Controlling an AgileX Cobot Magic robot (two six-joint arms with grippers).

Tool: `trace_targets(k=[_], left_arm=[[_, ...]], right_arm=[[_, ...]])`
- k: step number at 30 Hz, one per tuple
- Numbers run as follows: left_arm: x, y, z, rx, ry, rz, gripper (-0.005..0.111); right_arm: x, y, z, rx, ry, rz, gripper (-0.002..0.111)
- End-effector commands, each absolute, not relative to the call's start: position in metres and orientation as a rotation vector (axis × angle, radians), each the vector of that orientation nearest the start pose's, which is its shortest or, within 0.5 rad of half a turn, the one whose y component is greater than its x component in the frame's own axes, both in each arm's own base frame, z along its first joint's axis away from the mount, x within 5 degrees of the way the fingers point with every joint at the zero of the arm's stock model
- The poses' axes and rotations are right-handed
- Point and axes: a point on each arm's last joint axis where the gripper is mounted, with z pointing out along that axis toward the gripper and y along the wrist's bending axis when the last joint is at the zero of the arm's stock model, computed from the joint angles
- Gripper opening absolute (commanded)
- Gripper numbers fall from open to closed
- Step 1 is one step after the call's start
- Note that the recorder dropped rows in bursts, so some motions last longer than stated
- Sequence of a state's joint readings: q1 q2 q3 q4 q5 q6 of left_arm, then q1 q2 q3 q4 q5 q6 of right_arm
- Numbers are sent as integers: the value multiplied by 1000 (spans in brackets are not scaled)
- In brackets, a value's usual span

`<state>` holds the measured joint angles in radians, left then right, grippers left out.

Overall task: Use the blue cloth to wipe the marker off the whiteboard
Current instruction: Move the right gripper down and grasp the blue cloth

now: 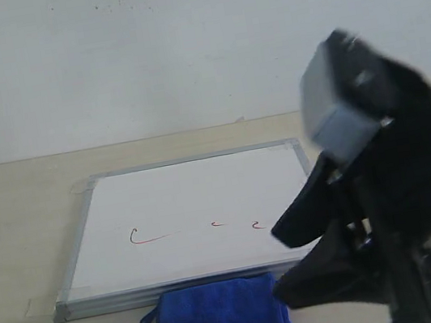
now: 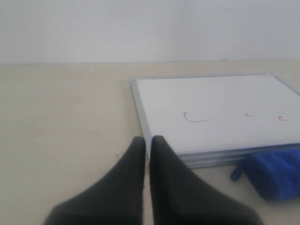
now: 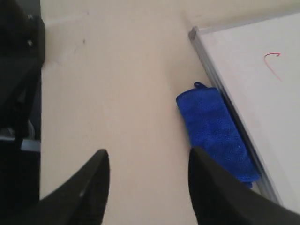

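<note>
Noting cloth (image 1: 219,312) lying on table (image 1: 12,226), touching near edge of whiteboard (image 1: 195,189). Seeing red marker (image 1: 150,237) sitting on whiteboard. Finding right gripper (image 1: 285,263) near right end of cloth, jaws standing apart, gripping nothing, cloth lying ahead of fingers rather than between. Finding left gripper (image 2: 147,140) pressing together in the air short of whiteboard, apart from cloth.

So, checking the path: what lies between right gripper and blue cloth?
Only bare tabletop, in the right wrist view, between the right gripper and the blue cloth.
</note>
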<state>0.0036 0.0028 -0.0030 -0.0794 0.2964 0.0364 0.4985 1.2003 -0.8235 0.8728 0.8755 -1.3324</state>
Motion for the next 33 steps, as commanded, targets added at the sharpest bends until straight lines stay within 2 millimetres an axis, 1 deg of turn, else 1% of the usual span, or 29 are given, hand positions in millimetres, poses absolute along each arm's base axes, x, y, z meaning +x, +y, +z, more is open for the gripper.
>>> trace_targets(k=[1, 2, 3, 4, 6, 9, 11, 17, 21, 25, 33], left_arm=[[55, -2, 187, -21, 1771, -53, 4], [55, -2, 187, -21, 1771, -53, 4], [55, -2, 187, -21, 1771, -53, 4], [55, -2, 187, -21, 1771, -53, 4], [55, -2, 187, -21, 1771, -53, 4], [55, -2, 187, -21, 1771, -53, 4], [55, -2, 187, -21, 1771, -53, 4], [55, -2, 187, -21, 1771, -53, 4], [55, -2, 187, -21, 1771, -53, 4], [55, -2, 187, -21, 1771, -53, 4], [55, -2, 187, -21, 1771, -53, 4]], right_arm=[[186, 188, 257, -1649, 1798, 531, 51], [188, 194, 250, -1678, 1779, 507, 52], [191, 200, 240, -1709, 1766, 487, 56], [194, 205, 231, -1740, 1756, 470, 62], [201, 213, 212, -1770, 1775, 447, 68], [209, 221, 188, -1805, 1785, 399, 67], [215, 226, 178, -1801, 1793, 399, 67], [234, 244, 162, -1803, 1803, 416, 68], [243, 251, 153, -1817, 1802, 406, 68], [249, 254, 146, -1829, 1786, 363, 68], [253, 252, 142, -1841, 1769, 304, 68]])
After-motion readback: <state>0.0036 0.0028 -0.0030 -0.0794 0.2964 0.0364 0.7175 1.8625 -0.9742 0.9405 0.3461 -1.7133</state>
